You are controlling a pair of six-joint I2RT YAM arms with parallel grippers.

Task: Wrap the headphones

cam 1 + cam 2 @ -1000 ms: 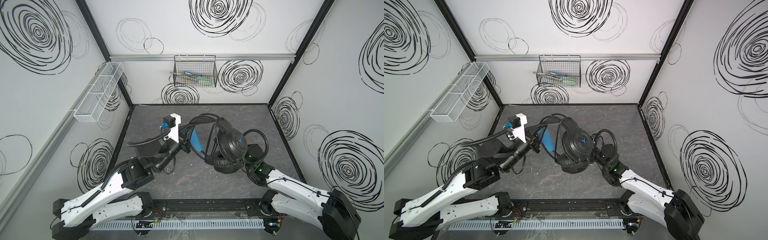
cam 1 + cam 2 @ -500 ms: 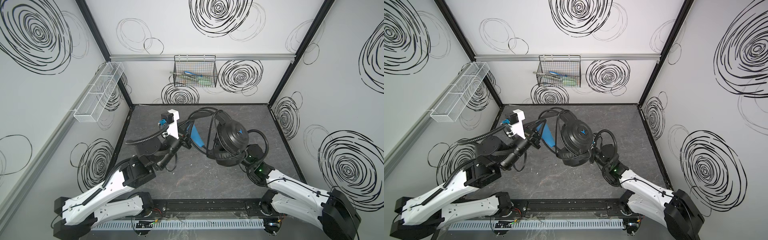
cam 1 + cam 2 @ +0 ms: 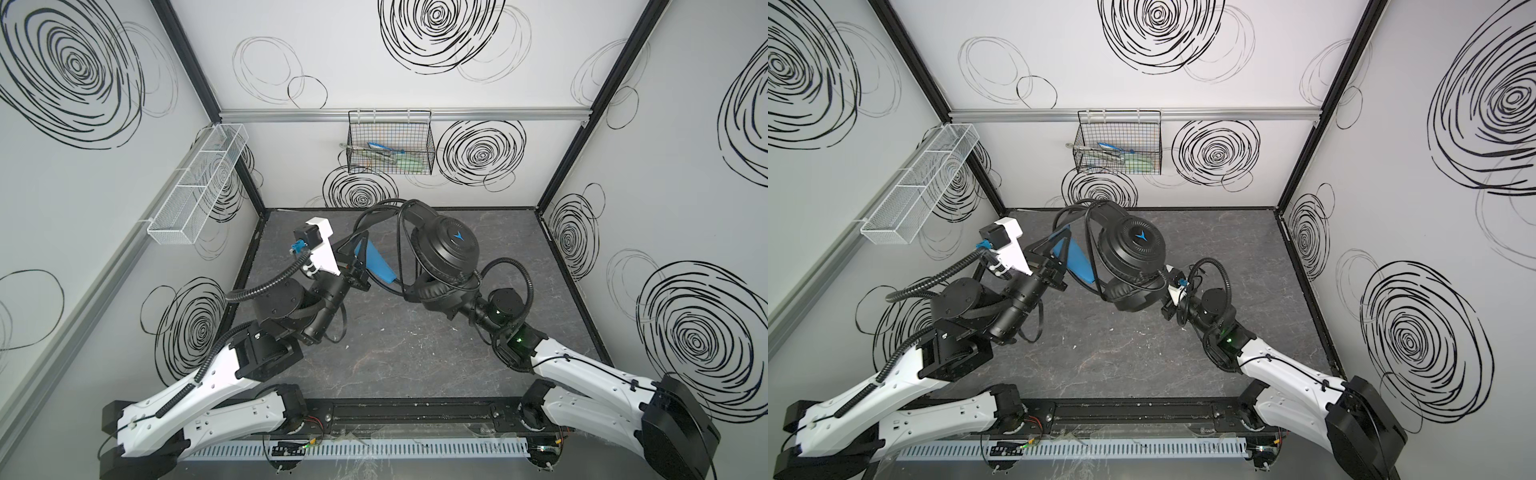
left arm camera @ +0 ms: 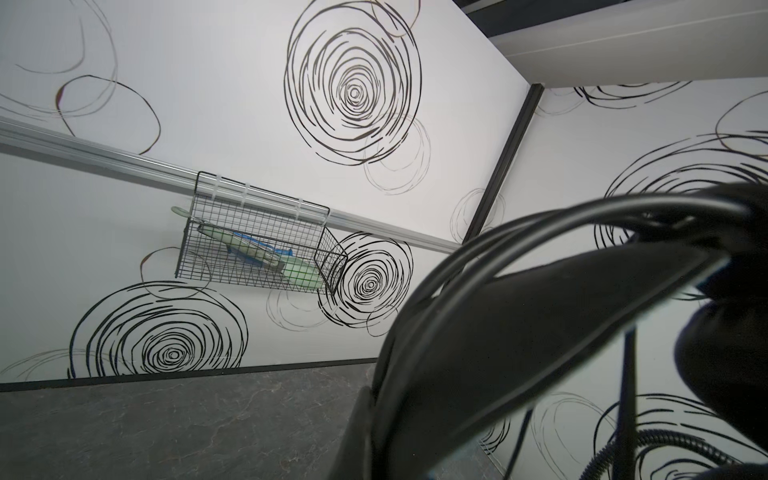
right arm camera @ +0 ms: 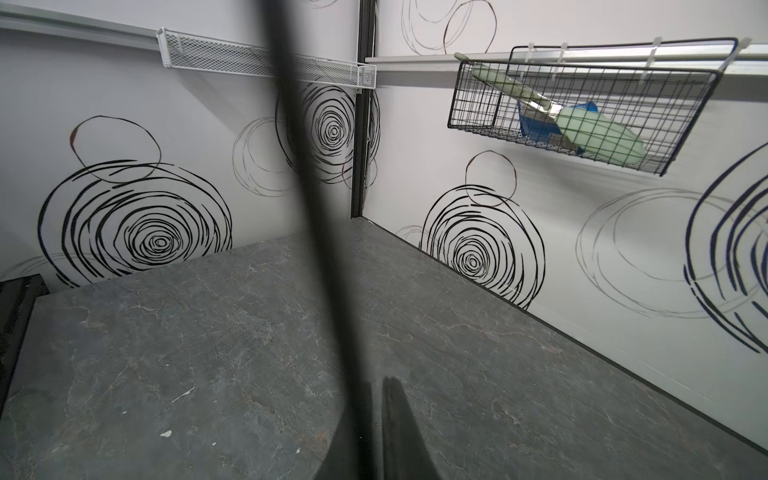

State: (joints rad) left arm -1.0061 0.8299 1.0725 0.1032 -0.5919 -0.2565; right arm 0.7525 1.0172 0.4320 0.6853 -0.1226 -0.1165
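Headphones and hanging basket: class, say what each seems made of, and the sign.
Headphones: likely matte black plastic cup, finely ridged rim; pad looks like soft leatherette. Basket: thin black wire, probably coated metal, see-through grid.

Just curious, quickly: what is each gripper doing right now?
Left gripper: closed, apparently on the headband of the headphones.
Right gripper: closed, apparently holding the headphones' cable.
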